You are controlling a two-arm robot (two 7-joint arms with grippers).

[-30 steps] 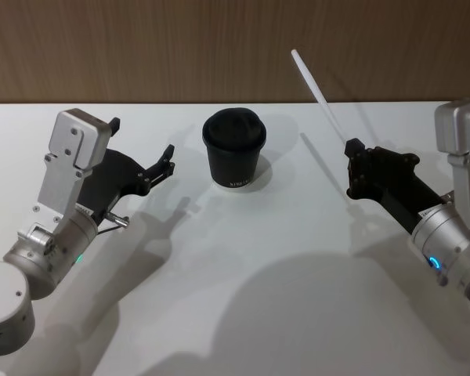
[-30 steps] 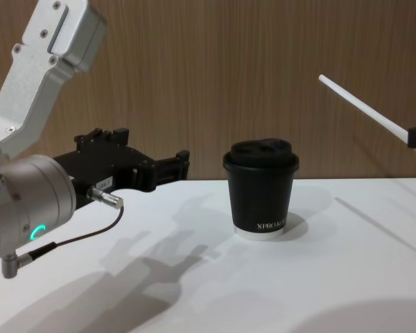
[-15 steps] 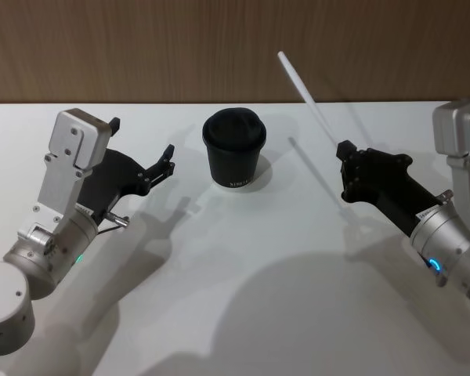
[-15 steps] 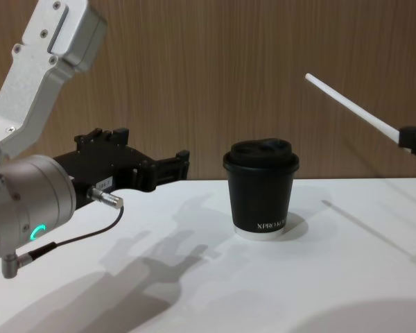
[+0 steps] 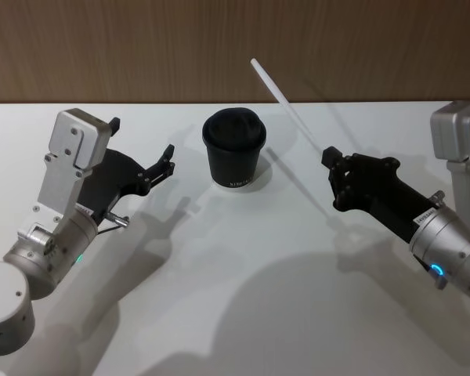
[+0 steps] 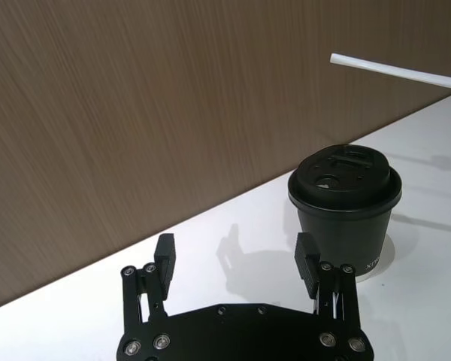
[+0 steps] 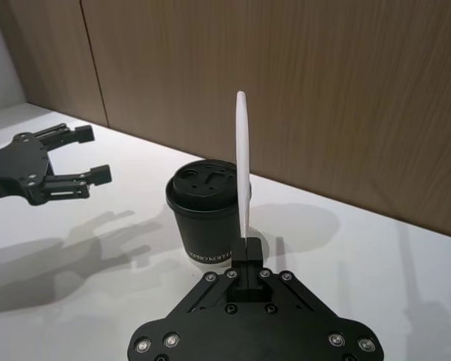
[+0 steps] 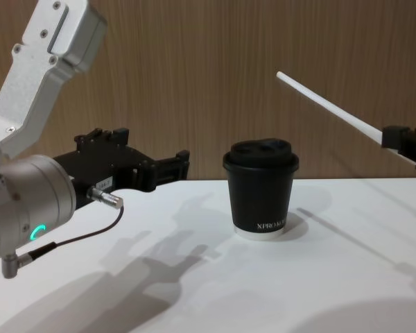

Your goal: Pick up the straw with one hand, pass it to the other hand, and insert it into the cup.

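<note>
The black lidded cup [image 5: 234,149] [image 8: 261,187] [image 6: 346,203] [image 7: 208,210] stands upright at the table's far middle. My right gripper [image 5: 330,157] [image 8: 392,135] [image 7: 247,244] hovers to the cup's right, shut on the lower end of the white straw [image 5: 290,106] [image 8: 329,105] [image 7: 242,162] [image 6: 395,71]. The straw slants up and to the left, and its free tip sits above and just right of the lid. My left gripper [image 5: 143,139] [image 8: 152,146] [image 6: 235,248] stays left of the cup, open and holding nothing, with its fingers pointing toward the cup.
The white table [image 5: 243,258] carries the cup and the arms' shadows. A wooden wall [image 5: 141,47] runs along the far edge. A thin black cable with a metal plug [image 8: 104,199] hangs from the left arm.
My right gripper has carried the straw leftward toward the cup, so the straw's tip now sits nearer the lid. The left arm and the cup have not moved.
</note>
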